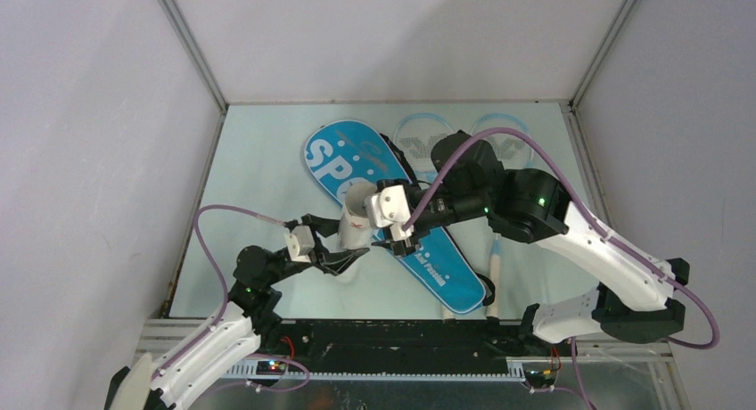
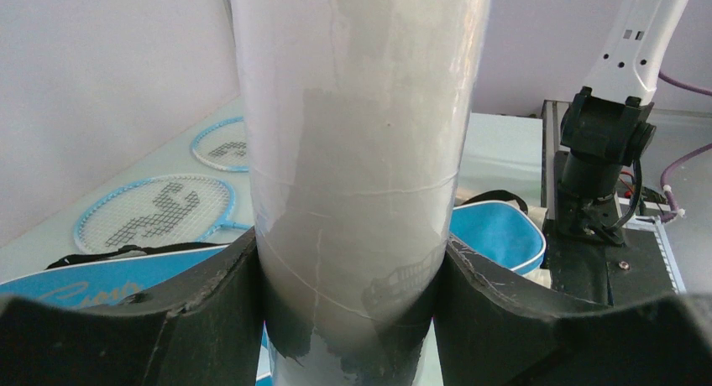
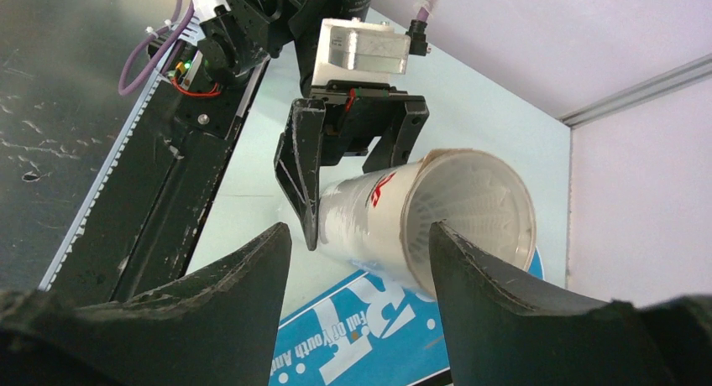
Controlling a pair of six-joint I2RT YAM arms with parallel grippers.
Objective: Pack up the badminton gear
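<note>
The left gripper (image 2: 351,260) is clamped on the tube (image 2: 353,109); its black fingers (image 2: 201,302) press both sides of the wall low down. The tube stands nearly upright in that grip, leaning a little, with its mouth up. It is white and slightly see-through, with a duller, scuffed grey band around the lower half, thin ring lines across it and a small red mark on the side. From the right wrist the mouth is open, with a thin pale rim. Inside shows a white ribbed fan like a shuttlecock skirt, though I cannot tell for sure what it is.

The right gripper (image 3: 359,235) has its jaws spread wide and holds nothing. It sits just beside the tube, level with the upper part, and no finger touches it.

From above, the tube stands over the near left edge of the bag (image 1: 446,267). Its base rests on nothing. The bag is bright blue with white lettering and a black strap, and lies flat and aslant on the pale table (image 1: 258,178). Beyond it two rackets (image 1: 426,141) (image 1: 501,134) lie side by side at the far edge, with light blue rims and white strings carrying a dark pattern
</note>
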